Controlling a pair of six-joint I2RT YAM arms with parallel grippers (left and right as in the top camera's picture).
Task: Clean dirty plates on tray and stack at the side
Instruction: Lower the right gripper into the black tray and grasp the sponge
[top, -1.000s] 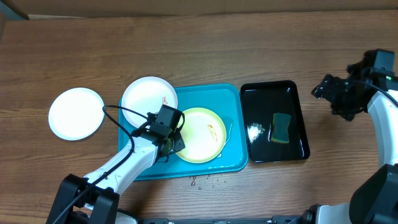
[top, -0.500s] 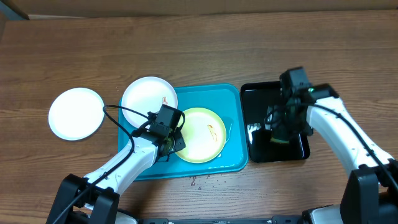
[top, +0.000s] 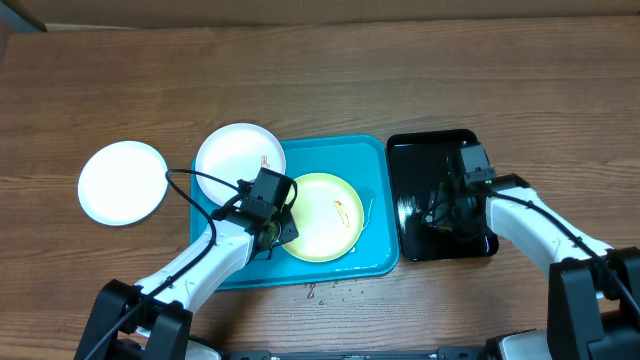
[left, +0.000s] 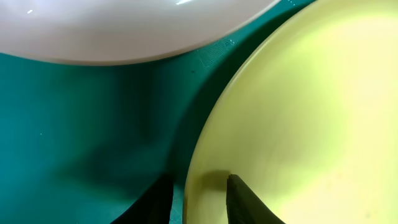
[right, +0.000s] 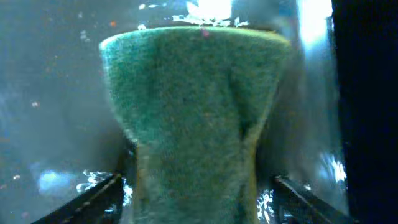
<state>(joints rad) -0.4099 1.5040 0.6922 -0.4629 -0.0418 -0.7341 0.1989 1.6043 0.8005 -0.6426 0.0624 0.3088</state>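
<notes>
Left wrist view shows the left gripper (left: 199, 186) straddling the yellow-green plate's rim, while the right gripper (right: 197, 183) flanks the sponge (right: 193, 106), grip unclear.

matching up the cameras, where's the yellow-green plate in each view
overhead: yellow-green plate sits mid-frame on the blue tray, left claw at its rim.
left wrist: fills the right half, rim between the claw's fingers.
right wrist: not in it; only a green sponge.
shared landmark: the blue tray, overhead and left wrist.
</notes>
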